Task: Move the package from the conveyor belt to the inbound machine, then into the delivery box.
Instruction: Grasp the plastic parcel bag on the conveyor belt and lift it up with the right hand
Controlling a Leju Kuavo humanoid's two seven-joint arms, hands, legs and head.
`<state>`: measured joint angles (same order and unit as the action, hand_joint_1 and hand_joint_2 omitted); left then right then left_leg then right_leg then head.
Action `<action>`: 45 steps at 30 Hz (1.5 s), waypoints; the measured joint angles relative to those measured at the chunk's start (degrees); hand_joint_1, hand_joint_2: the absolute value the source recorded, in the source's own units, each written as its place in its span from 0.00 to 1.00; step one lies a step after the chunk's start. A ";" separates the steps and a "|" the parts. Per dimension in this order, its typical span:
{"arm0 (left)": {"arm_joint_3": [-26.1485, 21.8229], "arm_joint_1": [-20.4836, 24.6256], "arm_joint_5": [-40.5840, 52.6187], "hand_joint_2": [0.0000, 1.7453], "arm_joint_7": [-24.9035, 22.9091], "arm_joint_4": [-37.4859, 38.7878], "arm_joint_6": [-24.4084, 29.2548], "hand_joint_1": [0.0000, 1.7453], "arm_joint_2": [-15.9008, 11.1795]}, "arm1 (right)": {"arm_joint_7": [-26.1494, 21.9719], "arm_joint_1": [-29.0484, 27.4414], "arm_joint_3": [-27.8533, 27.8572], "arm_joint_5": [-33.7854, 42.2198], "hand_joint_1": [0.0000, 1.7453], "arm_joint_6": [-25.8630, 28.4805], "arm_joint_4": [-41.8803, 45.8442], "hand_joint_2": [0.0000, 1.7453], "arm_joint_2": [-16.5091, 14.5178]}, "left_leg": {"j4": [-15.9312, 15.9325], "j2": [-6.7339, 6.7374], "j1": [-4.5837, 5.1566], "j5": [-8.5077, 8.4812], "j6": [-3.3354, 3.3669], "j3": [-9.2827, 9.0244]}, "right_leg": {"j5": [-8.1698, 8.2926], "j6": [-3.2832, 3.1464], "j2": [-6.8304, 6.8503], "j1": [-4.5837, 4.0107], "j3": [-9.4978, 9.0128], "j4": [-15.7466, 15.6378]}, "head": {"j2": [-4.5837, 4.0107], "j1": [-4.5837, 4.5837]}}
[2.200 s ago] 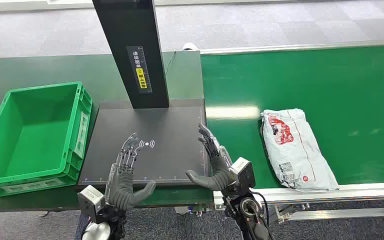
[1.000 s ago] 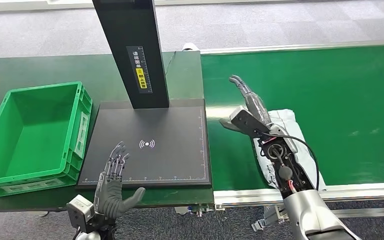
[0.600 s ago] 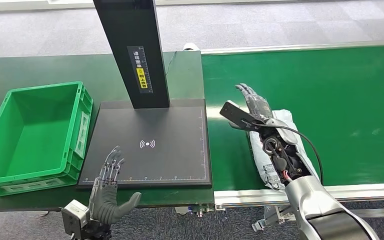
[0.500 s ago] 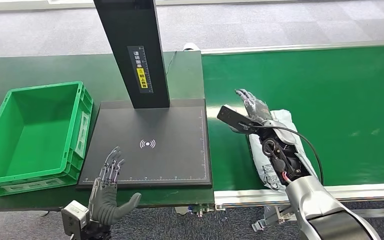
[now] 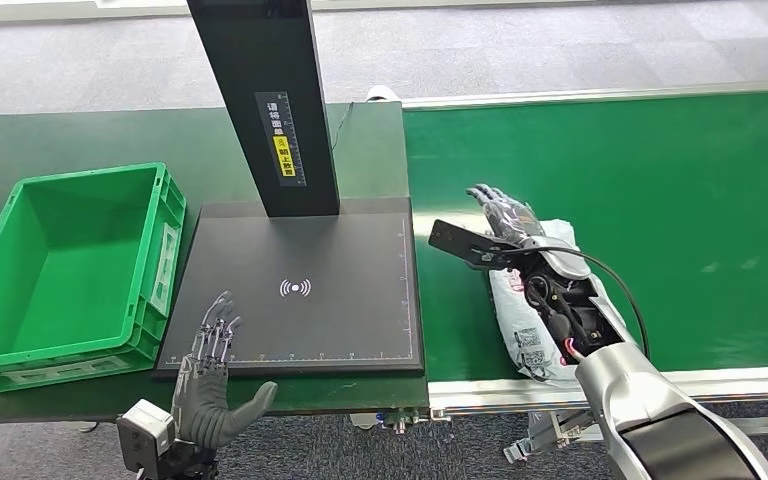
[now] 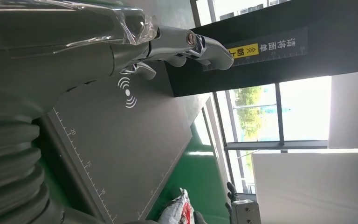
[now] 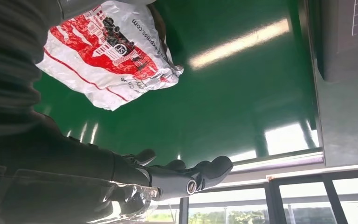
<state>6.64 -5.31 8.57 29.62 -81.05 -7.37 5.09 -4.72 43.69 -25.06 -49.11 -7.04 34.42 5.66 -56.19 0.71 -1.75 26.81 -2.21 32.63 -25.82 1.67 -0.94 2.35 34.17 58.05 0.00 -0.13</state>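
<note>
Right hand [image 5: 508,215] hovering over far end of package [image 5: 532,325], fingers extended, gripping nothing. Package lying on conveyor belt [image 5: 660,190], beside inbound machine [image 5: 300,290]. Left hand [image 5: 210,385] hanging open at machine's near edge. Delivery box [image 5: 60,270] sitting left.

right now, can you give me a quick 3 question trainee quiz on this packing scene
1. True or false: the white and red plastic package already lies on the black scanner platform.
2. Which hand hovers over the package: A) left hand B) right hand?
3. Fill in: the green plastic crate holds ____.

Key: 1 false, it lies on the green conveyor belt; 2 B; 3 nothing.
</note>
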 joint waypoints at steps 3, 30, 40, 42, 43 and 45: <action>0.00 0.00 0.01 1.00 -0.02 0.00 0.00 0.00 0.00 | 0.20 0.04 -0.29 -0.10 0.00 -0.29 -0.08 1.00 0.09 | 0.00 0.00 0.00 0.00 0.00 0.00 | 0.00 0.00 0.00 0.00 0.00 0.00 | 0.00 0.00; -2.14 -0.07 1.20 1.00 0.26 0.04 1.10 0.00 2.02 | 5.57 -16.71 10.05 -0.02 0.00 -1.46 7.34 1.00 0.15 | 0.01 -0.07 0.00 0.01 0.01 0.02 | -0.02 0.00 0.10 0.00 -0.02 -0.01 | 0.00 -0.01; -3.40 -0.14 1.39 1.00 0.25 -0.14 0.93 0.00 2.82 | 3.91 -26.97 15.55 1.01 0.02 -3.68 17.37 1.00 -5.05 | 0.02 -0.07 0.00 0.01 0.01 0.03 | -0.06 0.04 0.10 0.00 -0.02 -0.01 | 0.00 0.00; -3.66 -0.17 1.57 1.00 0.26 -0.15 0.91 0.00 2.94 | 4.15 -27.57 16.50 0.73 0.12 -3.70 18.11 1.00 -5.55 | 0.02 -0.06 0.01 0.01 0.02 0.03 | -0.06 0.04 0.10 0.01 -0.02 -0.01 | 0.00 -0.01; -3.78 -0.17 1.68 1.00 0.26 -0.15 0.88 0.00 3.01 | 4.42 -27.70 16.96 0.51 0.30 -3.81 18.33 1.00 -5.76 | 0.01 -0.06 0.01 0.01 0.02 0.03 | -0.06 0.04 0.10 0.01 -0.03 -0.01 | 0.00 -0.01; -4.02 -0.18 1.80 1.00 0.26 -0.15 0.79 0.00 3.14 | 5.13 -27.77 17.80 -0.09 0.66 -4.26 18.54 1.00 -6.13 | 0.01 -0.07 0.02 0.01 0.02 0.01 | -0.06 0.04 0.10 0.02 -0.03 -0.01 | 0.00 0.00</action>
<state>2.62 -5.49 10.37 29.87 -81.20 -6.57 8.23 0.41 15.92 -7.26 -49.20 -11.30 52.97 -0.48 -56.19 0.64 -1.73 26.82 -2.19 32.64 -25.88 1.71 -0.83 2.37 34.14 58.03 0.00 -0.13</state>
